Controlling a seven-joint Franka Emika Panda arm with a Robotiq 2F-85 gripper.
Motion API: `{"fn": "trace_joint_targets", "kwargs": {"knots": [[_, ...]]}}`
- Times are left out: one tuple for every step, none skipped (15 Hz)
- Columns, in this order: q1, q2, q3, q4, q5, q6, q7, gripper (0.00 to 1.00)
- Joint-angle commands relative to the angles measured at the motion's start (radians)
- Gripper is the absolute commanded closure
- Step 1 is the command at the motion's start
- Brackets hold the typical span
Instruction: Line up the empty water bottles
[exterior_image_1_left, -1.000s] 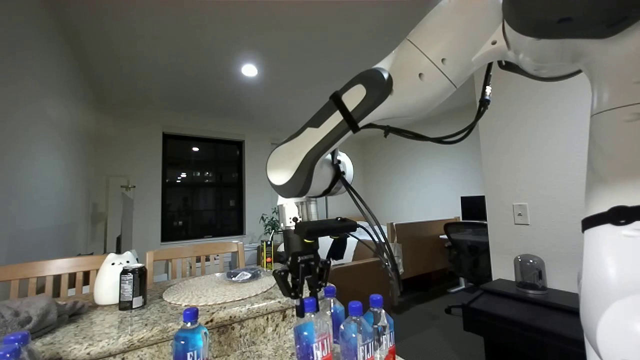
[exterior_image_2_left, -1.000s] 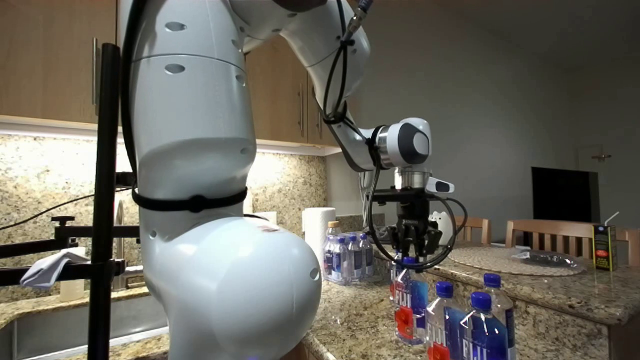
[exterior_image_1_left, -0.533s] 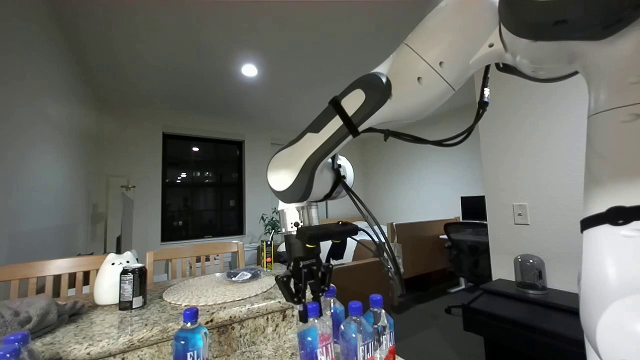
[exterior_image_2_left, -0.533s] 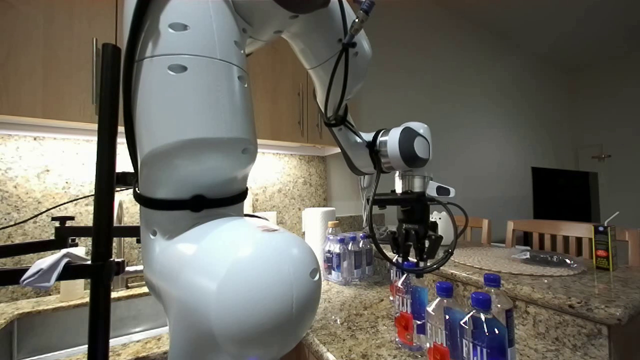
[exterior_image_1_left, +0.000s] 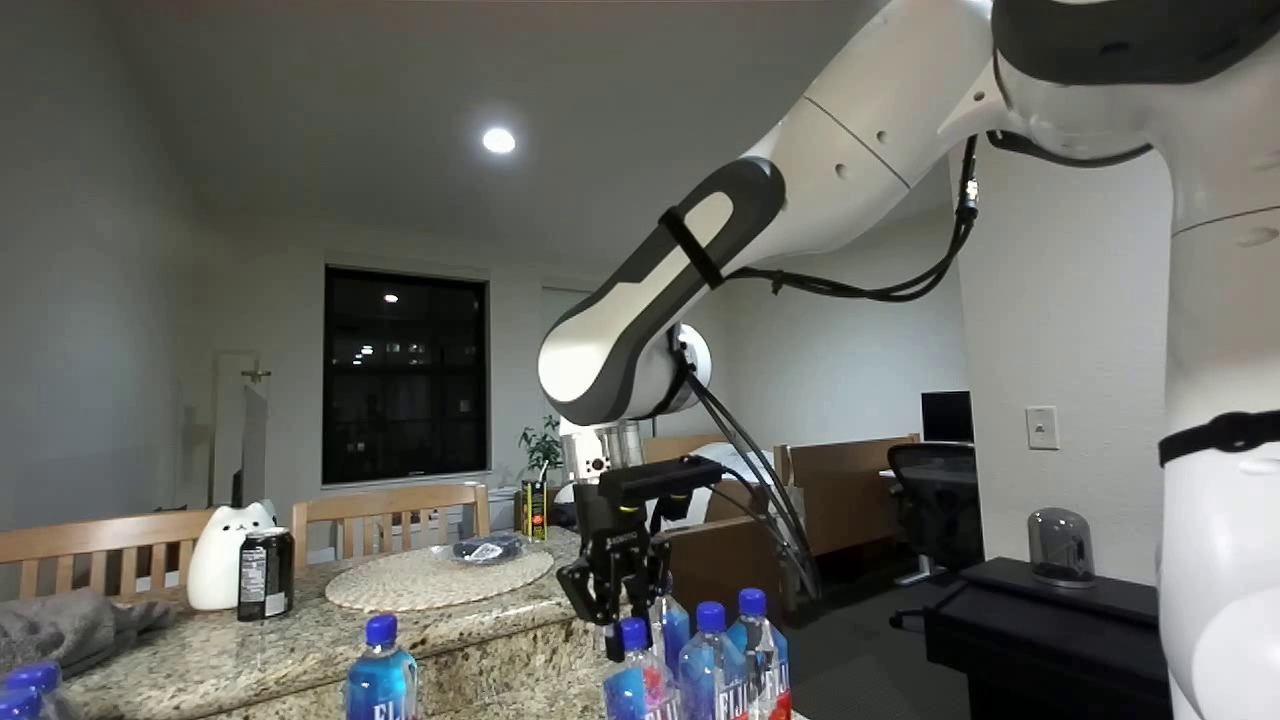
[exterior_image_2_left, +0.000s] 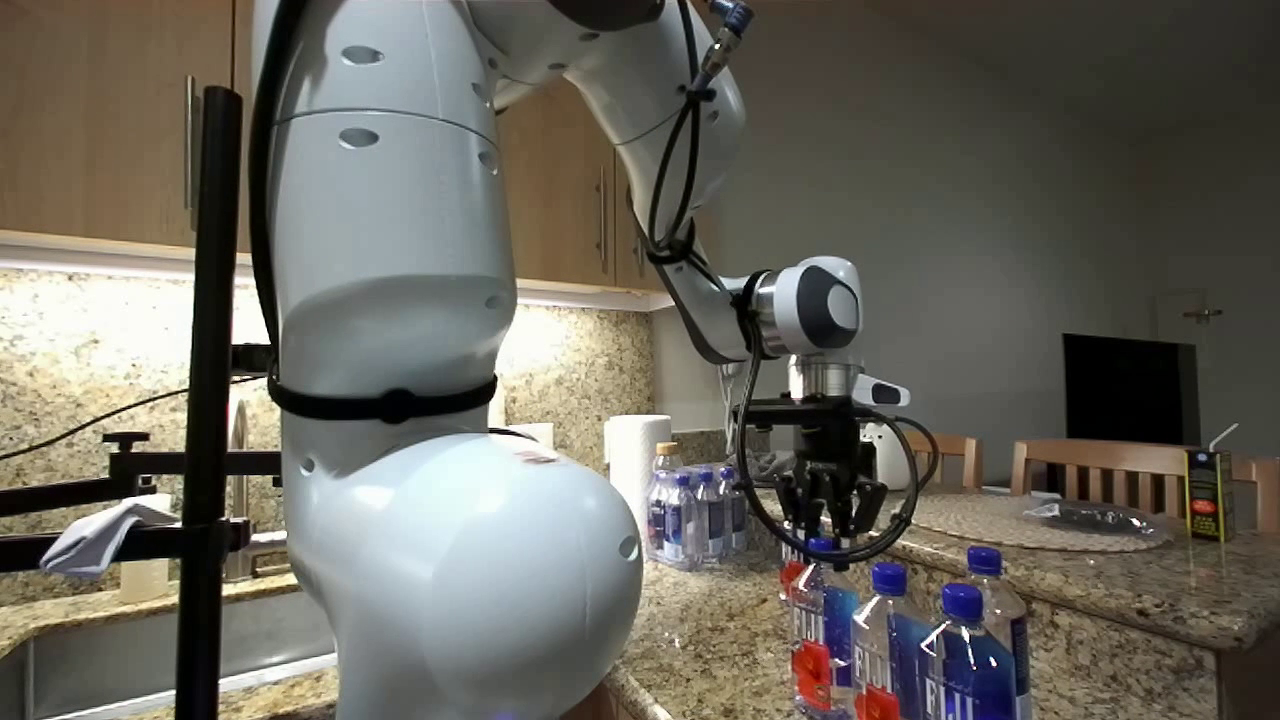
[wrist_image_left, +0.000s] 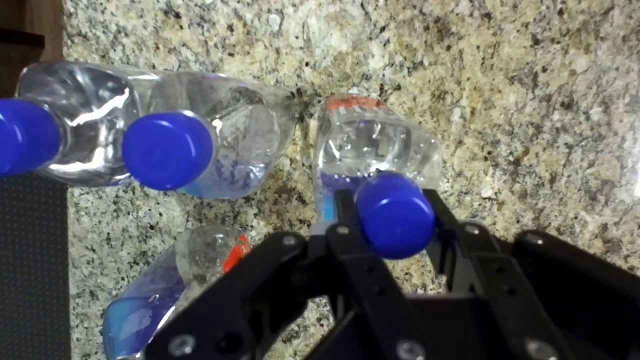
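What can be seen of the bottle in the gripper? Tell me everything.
The bottle is clear, looks like plastic, and wears a blue cap. Its label shows blue and red areas and white FIJI lettering. It is about upright over the speckled counter, with the gripper shut on it at or near the cap. The wrist view shows a gap to a neighbouring bottle. Whether its base touches the counter is unclear.

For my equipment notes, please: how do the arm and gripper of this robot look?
The arm is white and rounded, with dark grey panels, black straps and black cables. The gripper is black, with jointed fingers and silvery screws.
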Motion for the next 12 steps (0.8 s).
{"fn": "trace_joint_targets", "kwargs": {"knots": [[-0.015, 0.005, 0.012, -0.015, -0.038, 0.028, 0.016, 0.87], [-0.015, 0.007, 0.011, -0.013, -0.044, 0.027, 0.015, 0.87], [-0.016, 0.008, 0.011, -0.010, -0.050, 0.022, 0.016, 0.87], [-0.016, 0.008, 0.011, -0.007, -0.055, 0.014, 0.018, 0.87], [-0.016, 0.007, 0.010, -0.007, -0.058, 0.010, 0.015, 0.87], [-0.017, 0.009, 0.009, -0.006, -0.057, 0.006, 0.014, 0.87], [-0.017, 0.010, 0.009, -0.005, -0.056, 0.002, 0.014, 0.87], [-0.017, 0.011, 0.008, -0.005, -0.053, -0.001, 0.012, 0.87], [-0.016, 0.010, 0.008, -0.006, -0.047, -0.004, 0.010, 0.87], [-0.015, 0.010, 0.008, -0.009, -0.044, -0.002, 0.014, 0.87], [-0.015, 0.008, 0.009, -0.012, -0.043, 0.002, 0.018, 0.87], [-0.016, 0.005, 0.008, -0.016, -0.040, 0.005, 0.021, 0.87]]}}
